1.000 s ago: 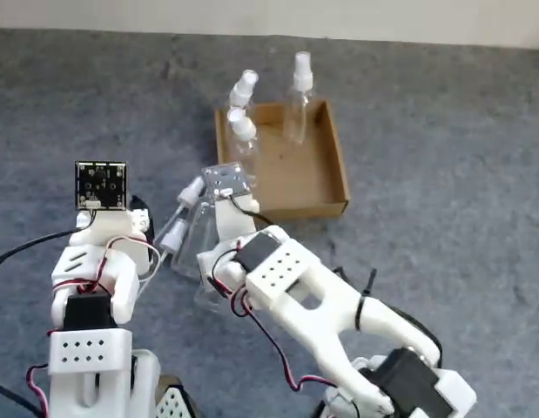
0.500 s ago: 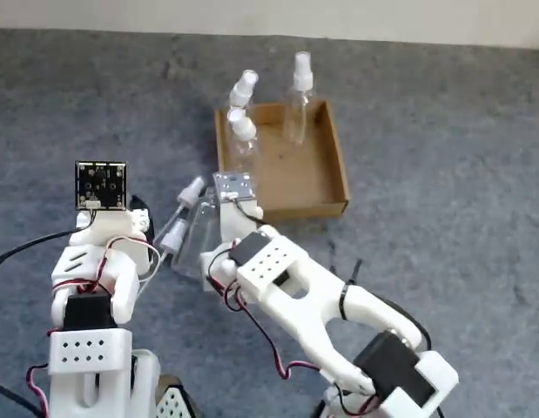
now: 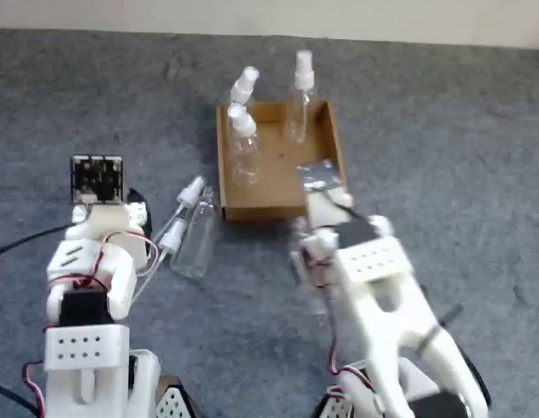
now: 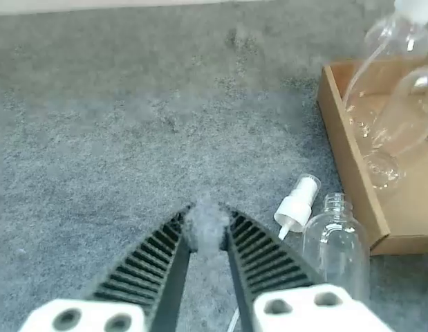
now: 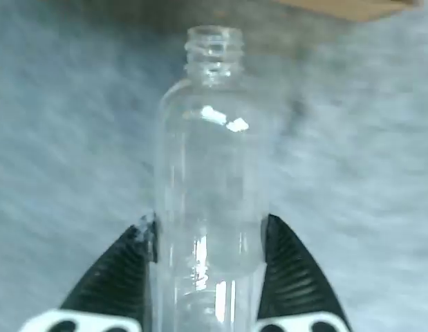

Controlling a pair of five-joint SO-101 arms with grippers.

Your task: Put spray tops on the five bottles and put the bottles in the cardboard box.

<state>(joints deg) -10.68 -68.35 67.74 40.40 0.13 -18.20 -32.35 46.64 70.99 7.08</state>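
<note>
The right gripper [image 5: 210,238] clamps a clear bottle [image 5: 210,159] between its fingers [image 5: 134,256]. The bottle's base is cut off; its capless neck points away from the tips, toward a sliver of cardboard box [image 5: 352,5]. The left gripper [image 4: 208,214] holds nothing, its fingers nearly touching. Beyond its tips lie a second capless bottle [image 4: 336,245] and a loose spray top [image 4: 296,204]. Farther off, the box holds standing bottles [image 4: 400,117], cut off at the edge.
</note>
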